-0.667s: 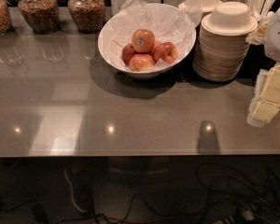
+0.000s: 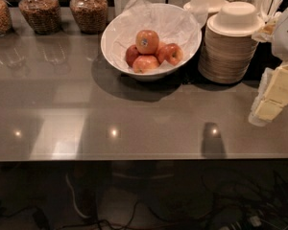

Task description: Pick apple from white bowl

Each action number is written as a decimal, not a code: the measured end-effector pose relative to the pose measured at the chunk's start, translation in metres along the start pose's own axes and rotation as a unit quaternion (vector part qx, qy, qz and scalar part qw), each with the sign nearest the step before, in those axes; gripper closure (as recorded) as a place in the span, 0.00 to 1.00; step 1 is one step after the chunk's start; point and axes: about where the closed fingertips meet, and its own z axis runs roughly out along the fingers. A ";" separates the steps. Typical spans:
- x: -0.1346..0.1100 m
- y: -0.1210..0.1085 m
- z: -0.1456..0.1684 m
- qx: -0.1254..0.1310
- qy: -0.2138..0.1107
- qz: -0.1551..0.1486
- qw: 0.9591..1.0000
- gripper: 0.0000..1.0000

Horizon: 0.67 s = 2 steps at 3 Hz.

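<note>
gripper [image 2: 268,107] stays at right edge; apples [image 2: 151,51] unmoved in white bowl [image 2: 116,38]

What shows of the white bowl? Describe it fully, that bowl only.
The white bowl is large, wide, round and glossy, perhaps ceramic. It stands upright toward the back of the grey table, close beside the plate stack on its right. Crumpled white paper lines it and pokes above the rim. Four reddish apples lie piled at its middle, one on top. Nothing grips it: the claw hangs at the picture's right edge, well apart.
</note>
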 end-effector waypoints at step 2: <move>-0.055 -0.052 0.030 0.055 -0.142 0.048 0.987 0.00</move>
